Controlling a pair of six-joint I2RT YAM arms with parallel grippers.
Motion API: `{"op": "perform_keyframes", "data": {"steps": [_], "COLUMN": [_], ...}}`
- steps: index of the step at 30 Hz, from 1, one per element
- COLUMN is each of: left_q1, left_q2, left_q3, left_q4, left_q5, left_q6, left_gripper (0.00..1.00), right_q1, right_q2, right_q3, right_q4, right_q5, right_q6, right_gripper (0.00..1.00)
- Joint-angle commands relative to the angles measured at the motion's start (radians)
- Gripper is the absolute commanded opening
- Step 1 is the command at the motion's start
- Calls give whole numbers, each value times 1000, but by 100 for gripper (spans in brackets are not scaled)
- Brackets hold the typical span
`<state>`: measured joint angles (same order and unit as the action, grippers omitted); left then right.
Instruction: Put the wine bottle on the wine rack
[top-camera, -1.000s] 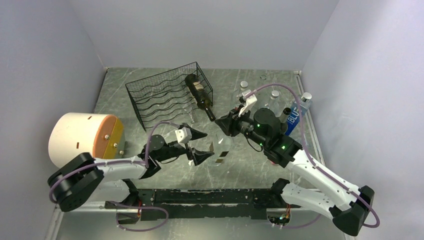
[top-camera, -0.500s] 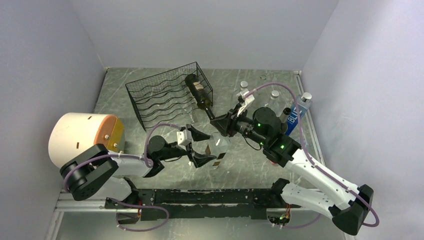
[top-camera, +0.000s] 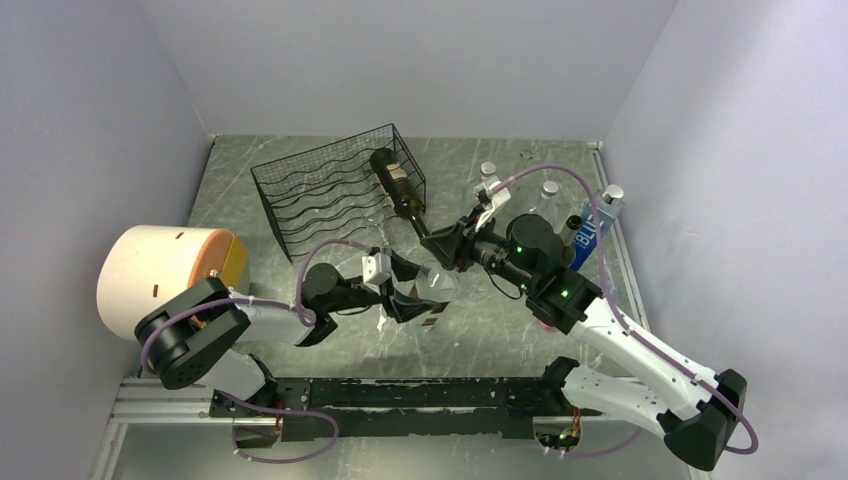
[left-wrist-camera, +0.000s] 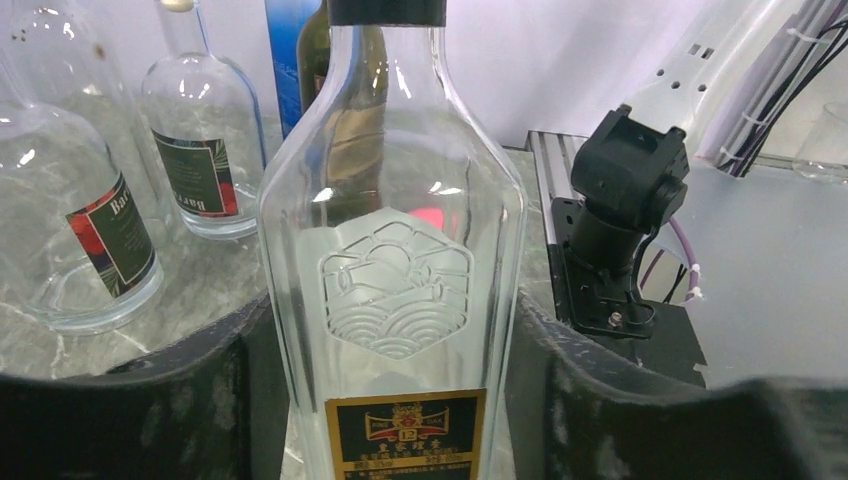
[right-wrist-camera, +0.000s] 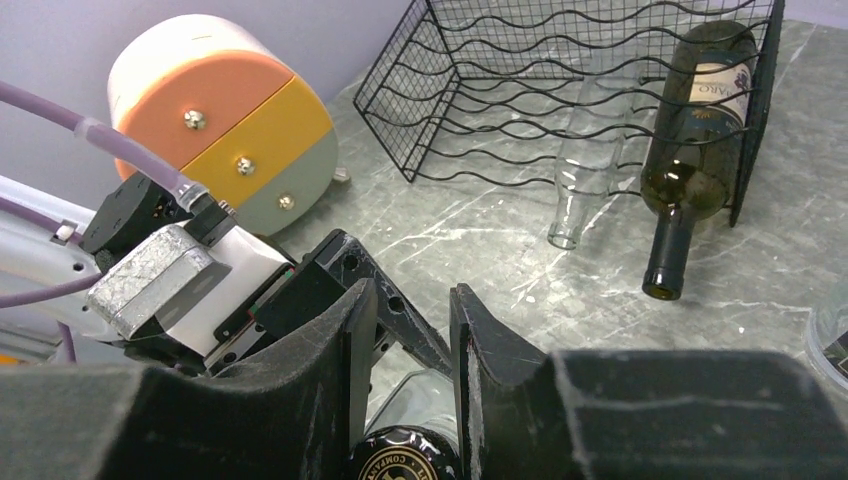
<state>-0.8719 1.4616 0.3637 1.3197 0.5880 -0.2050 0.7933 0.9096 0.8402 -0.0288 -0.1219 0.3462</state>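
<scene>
Top view looks down from above the near edge; both wrist views sit close, sharing the clear bottle.

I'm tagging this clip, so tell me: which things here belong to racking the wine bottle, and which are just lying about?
In the job: black-capped clear bottle, held by left gripper and right gripper; wine rack.

Lying about: dark green bottle and capless clear bottle in the rack; labelled clear bottles; blue bottle; white drum.
</scene>
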Motion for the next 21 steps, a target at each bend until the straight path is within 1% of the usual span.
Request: {"op": "perform_keyframes", "data": {"steps": [1,2,3,5,6,9,11,14,16,21], "left_q1": [-3,-3,-3,-3,-3,-3,-3,-3,-3,-3], "left_q2": [-21,-39,-60,-111,-134,-196,-233,-274,-301,-340], "left_q3": [57,73,85,98,103,120,148,210,240,311], "left_q4": [-37,-93,-146,-239,-279,-392,-500,-615,-645,-660], "left_q5": [57,44,33,9,-5,-39,-56,-134,-189,-251], "left_q6": [53,79,112,196,236,371,480,630,703,931], "left_gripper": [13,8,7,7,7,7,7,7,7,7], "right_q1": [0,0,0,0,0,1,0,1,1,0], "right_q2": [-38,-39,-40,-50,-56,-62,-61,-62,-61,-43], "right_q3": [54,63,67,77,84,125,171,228,257,376], "right_q4": [75,50,29,-19,-48,-170,-253,-359,-425,-606], "right_q5": [-3,3,16,45,62,116,156,184,192,224], "right_q6": [36,35,33,28,22,1,-9,-35,-57,-71], "right_gripper": [5,15,26,43,50,58,59,61,61,62]}}
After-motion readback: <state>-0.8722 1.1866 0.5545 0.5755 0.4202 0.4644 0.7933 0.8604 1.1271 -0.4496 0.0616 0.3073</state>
